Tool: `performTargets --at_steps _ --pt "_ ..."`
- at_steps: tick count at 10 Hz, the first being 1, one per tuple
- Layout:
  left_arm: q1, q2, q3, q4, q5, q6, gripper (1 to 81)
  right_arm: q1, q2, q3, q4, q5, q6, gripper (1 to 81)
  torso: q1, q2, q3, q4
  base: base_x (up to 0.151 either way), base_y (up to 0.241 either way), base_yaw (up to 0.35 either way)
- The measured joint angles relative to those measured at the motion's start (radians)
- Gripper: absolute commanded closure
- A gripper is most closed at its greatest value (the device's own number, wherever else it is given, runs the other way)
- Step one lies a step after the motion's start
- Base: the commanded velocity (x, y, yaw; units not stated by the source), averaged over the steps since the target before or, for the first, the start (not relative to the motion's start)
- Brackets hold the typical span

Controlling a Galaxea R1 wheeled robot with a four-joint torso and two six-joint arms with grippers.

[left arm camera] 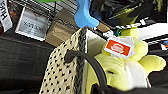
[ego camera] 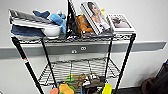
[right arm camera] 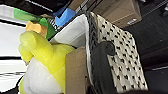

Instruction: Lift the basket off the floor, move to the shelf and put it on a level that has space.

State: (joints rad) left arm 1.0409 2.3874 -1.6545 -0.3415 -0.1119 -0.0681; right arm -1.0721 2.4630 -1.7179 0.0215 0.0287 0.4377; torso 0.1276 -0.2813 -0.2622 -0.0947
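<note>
Left wrist view shows the beige woven basket (left arm camera: 62, 72) with its yellow plush toy (left arm camera: 117, 67) raised near the black wire rack (ego camera: 75, 40), each tool's grip unclear, beneath the empty second tier (ego camera: 80, 68) offering room.

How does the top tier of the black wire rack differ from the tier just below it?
The top tier is crowded: books, a blue plush and a white bowl stand on it, while the second tier carries nothing on its grid. The top tier's surface is mostly hidden under these things; the second tier's wire grid shows openly. Both are black wire levels held by the same thin posts.
</note>
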Motion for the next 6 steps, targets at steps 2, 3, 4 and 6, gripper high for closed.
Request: performTargets --at_steps 2,3,4,6 --pt "0.000 0.000 0.000 0.000 0.000 0.000 81.1 0.000 0.000 0.002 0.000 0.002 0.000 81.1 0.000 0.000 0.000 0.000 0.076 0.000 0.000" --pt "0.000 0.000 0.000 0.000 0.000 0.000 81.1 0.000 0.000 0.002 0.000 0.002 0.000 81.1 0.000 0.000 0.000 0.000 0.000 0.000 0.000" --pt "-0.001 -0.002 0.000 0.000 -0.001 0.000 81.1 0.001 0.000 0.002 0.000 0.005 0.000 81.1 0.000 0.000 0.000 0.000 0.000 0.000 0.000" --pt "-0.002 -0.008 0.008 0.000 0.000 0.000 81.1 0.001 -0.002 0.009 0.000 0.004 0.000 81.1 0.000 0.000 0.000 0.000 0.000 0.000 0.000"
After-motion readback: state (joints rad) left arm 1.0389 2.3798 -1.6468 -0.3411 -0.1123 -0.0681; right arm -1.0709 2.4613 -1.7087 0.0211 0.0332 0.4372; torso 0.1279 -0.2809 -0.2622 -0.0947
